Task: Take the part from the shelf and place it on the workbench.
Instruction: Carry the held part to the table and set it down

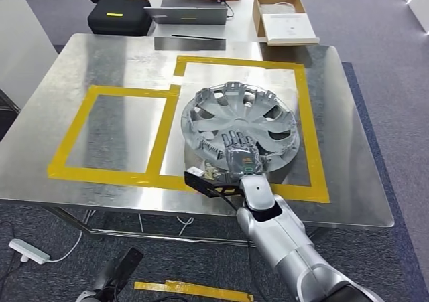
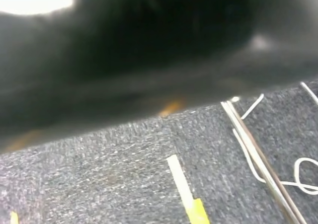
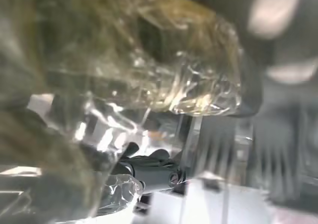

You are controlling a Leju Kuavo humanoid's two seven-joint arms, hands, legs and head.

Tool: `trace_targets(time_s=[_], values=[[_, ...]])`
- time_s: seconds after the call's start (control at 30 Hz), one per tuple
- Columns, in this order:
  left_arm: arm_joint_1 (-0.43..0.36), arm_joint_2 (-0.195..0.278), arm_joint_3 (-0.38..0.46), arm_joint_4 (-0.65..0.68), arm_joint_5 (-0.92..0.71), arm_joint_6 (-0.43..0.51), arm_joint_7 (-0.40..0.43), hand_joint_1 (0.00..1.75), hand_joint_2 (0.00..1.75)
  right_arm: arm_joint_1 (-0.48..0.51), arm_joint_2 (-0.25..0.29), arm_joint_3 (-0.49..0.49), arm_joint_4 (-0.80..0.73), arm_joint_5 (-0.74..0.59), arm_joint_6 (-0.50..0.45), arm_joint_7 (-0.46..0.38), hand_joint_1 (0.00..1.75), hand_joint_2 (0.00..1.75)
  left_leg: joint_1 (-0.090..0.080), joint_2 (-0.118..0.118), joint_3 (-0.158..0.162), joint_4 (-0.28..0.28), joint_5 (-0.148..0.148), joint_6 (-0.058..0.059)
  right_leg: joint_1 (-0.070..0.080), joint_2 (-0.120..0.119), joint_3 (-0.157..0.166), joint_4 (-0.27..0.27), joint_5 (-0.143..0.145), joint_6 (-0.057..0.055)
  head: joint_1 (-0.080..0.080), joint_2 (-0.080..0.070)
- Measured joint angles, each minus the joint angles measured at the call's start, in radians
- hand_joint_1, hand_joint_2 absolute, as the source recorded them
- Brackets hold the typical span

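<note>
The part is a silver wheel cover (image 1: 238, 122). It lies on the metal workbench (image 1: 127, 61), inside the right yellow-taped square (image 1: 305, 108). My right hand (image 1: 242, 153) grips the cover's near rim, its fingers spread flat on top. In the right wrist view the crinkled plastic wrap (image 3: 180, 80) around my fingers is close in front. My left hand (image 1: 112, 275) hangs low beside the bench, above the carpet; how its fingers lie is too dark to make out.
A second yellow-taped square (image 1: 121, 131) lies to the left. Behind the bench stand a black case (image 1: 120, 15), a laptop (image 1: 188, 13) and a cardboard box (image 1: 284, 17), with a person seated there. A power strip (image 1: 27, 250) and yellow tape (image 1: 192, 290) lie on the carpet.
</note>
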Motion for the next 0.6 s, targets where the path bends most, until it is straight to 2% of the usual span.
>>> trace_targets(time_s=[0.07,0.1,0.2,0.23,0.27,0.3,0.33,0.4,0.47,0.53,0.6], values=[[0.000,0.000,0.002,0.000,-0.003,-0.002,0.000,0.00,0.00,-0.017,-0.002,0.000,-0.002,-0.035,0.083,-0.064,0.00,0.00,0.002,0.001,0.000,-0.004,0.004,0.014,-0.002,-0.003,-0.011,0.018,-0.016,0.009,0.002,0.000],[-0.001,0.000,0.004,0.000,-0.005,-0.003,0.000,0.00,0.00,-0.028,-0.004,0.000,-0.002,-0.055,0.123,-0.094,0.00,0.00,0.003,0.001,0.000,-0.005,0.006,0.021,-0.003,-0.004,-0.028,0.053,-0.039,0.014,0.004,0.000],[0.000,0.000,0.009,0.000,-0.011,-0.005,0.000,0.00,0.00,-0.053,-0.014,0.001,-0.003,-0.109,0.213,-0.160,0.00,0.00,0.002,0.001,-0.002,-0.005,0.008,0.029,-0.006,-0.007,-0.116,0.248,-0.130,0.023,0.007,0.000],[0.000,0.000,0.012,0.000,-0.013,-0.006,0.000,0.00,0.00,-0.057,-0.018,0.002,-0.003,-0.121,0.228,-0.171,0.00,0.00,0.001,0.001,-0.003,-0.005,0.008,0.029,-0.006,-0.006,-0.135,0.289,-0.141,0.023,0.007,0.000],[0.000,0.000,0.014,0.000,-0.015,-0.006,0.000,0.00,0.00,-0.059,-0.022,0.002,-0.004,-0.130,0.236,-0.177,0.00,0.00,0.000,0.001,-0.003,-0.005,0.008,0.030,-0.006,-0.006,-0.139,0.297,-0.135,0.022,0.007,0.000],[0.001,0.000,0.016,0.000,-0.015,-0.006,0.001,0.00,0.00,-0.062,-0.024,0.003,-0.004,-0.135,0.240,-0.181,0.00,0.00,-0.001,0.001,-0.002,-0.005,0.008,0.030,-0.005,-0.006,-0.129,0.277,-0.117,0.019,0.007,0.000],[0.000,0.000,0.017,0.000,-0.015,-0.006,0.001,0.00,0.00,-0.064,-0.026,0.004,-0.005,-0.138,0.242,-0.183,0.00,0.00,-0.002,0.000,-0.002,-0.005,0.008,0.030,-0.005,-0.006,-0.106,0.233,-0.091,0.016,0.007,0.000],[-0.001,-0.001,0.019,0.000,-0.016,-0.006,0.001,0.00,0.00,-0.073,-0.027,0.009,-0.009,-0.143,0.243,-0.185,0.00,0.00,-0.004,0.000,-0.001,-0.005,0.008,0.029,-0.002,-0.006,-0.040,0.106,-0.040,0.004,0.006,0.000],[-0.002,-0.003,0.021,0.000,-0.017,-0.005,0.001,0.00,0.00,-0.082,-0.028,0.021,-0.015,-0.149,0.242,-0.184,0.00,0.00,-0.005,0.001,-0.004,-0.005,0.011,0.021,0.003,-0.005,0.010,0.013,-0.016,-0.006,0.006,0.000],[-0.002,-0.006,0.023,0.000,-0.017,-0.005,0.001,0.00,0.00,-0.087,-0.030,0.041,-0.020,-0.154,0.238,-0.179,0.00,0.00,-0.004,0.001,-0.006,-0.008,0.016,0.009,0.008,-0.004,0.019,-0.004,-0.015,-0.010,0.006,0.000],[-0.001,-0.006,0.025,0.000,-0.018,-0.004,0.001,0.00,0.00,-0.087,-0.031,0.058,-0.025,-0.155,0.233,-0.175,0.00,0.00,-0.002,0.002,-0.008,-0.006,0.011,-0.002,0.004,-0.005,0.023,-0.016,-0.006,-0.016,0.006,0.000]])
